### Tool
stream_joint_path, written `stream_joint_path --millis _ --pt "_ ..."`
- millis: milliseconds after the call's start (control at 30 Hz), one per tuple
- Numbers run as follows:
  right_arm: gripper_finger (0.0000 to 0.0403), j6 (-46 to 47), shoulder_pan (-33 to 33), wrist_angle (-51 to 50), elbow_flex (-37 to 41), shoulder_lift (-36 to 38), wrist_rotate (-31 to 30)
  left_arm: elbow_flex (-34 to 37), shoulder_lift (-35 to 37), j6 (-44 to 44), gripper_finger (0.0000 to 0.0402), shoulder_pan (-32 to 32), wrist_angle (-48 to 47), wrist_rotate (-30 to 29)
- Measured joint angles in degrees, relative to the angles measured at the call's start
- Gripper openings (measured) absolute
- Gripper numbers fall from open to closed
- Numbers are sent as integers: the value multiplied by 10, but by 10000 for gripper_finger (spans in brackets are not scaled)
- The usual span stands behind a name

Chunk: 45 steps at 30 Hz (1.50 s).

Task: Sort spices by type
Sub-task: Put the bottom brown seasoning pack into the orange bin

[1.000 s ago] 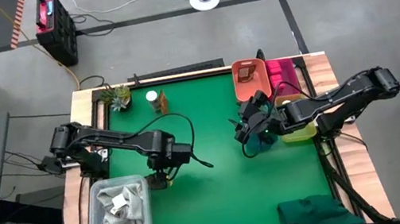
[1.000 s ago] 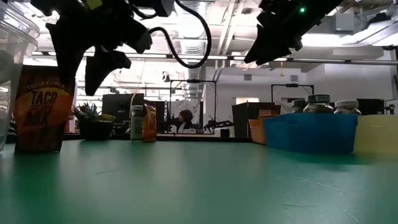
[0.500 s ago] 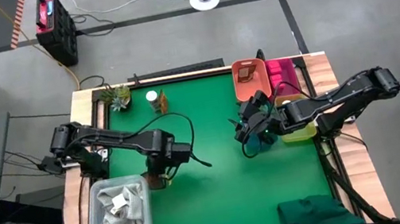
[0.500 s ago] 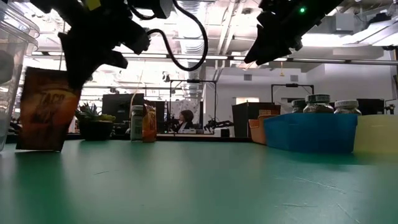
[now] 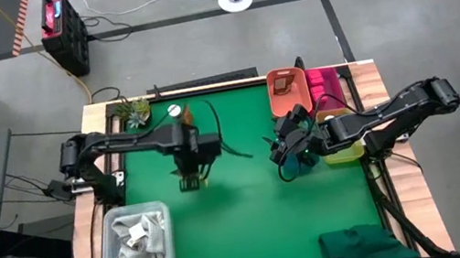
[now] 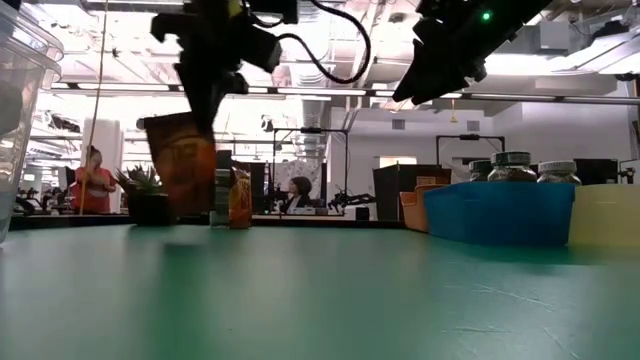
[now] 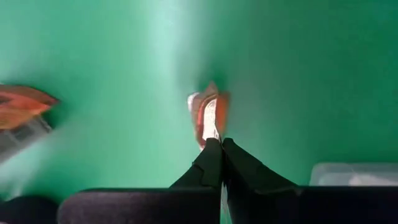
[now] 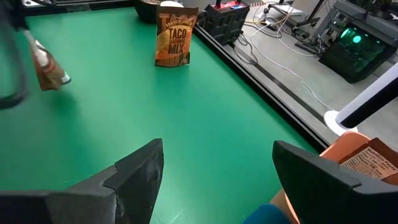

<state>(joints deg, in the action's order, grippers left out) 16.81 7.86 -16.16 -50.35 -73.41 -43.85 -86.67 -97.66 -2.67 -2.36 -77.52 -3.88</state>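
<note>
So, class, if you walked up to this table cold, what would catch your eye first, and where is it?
Most striking is the orange taco mix packet hanging clear of the green table, pinched in the shut left gripper toward the table's left-middle. Next is the right gripper, open, hovering by the row of coloured bins on the right side. A second taco mix packet stands upright near the far-left edge, beside a small spiky plant.
</note>
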Motion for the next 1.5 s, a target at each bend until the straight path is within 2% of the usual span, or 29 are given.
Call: stream_joint_path --millis 133,300,667,767,967,1367,1500 --pt "329 -2 3 -10 0 1 0 -30 -32 -28 1 -42 -1 4" --pt "329 8 18 -71 0 42 -48 -91 -90 -79 0 -76 -7 4" --pt "329 -25 42 -79 0 135 -73 -286 -209 -154 0 -117 -46 7" --pt "329 -33 49 -91 0 137 -73 -312 -223 -144 0 -133 -31 44" --pt "329 -18 49 -133 0 134 -70 -302 -235 -141 0 -141 -27 56" --pt "329 -27 49 -134 0 139 -71 -283 -234 -134 0 -104 -25 55" --pt "329 -32 49 -134 0 139 -71 -283 -234 -136 2 -93 -20 37"
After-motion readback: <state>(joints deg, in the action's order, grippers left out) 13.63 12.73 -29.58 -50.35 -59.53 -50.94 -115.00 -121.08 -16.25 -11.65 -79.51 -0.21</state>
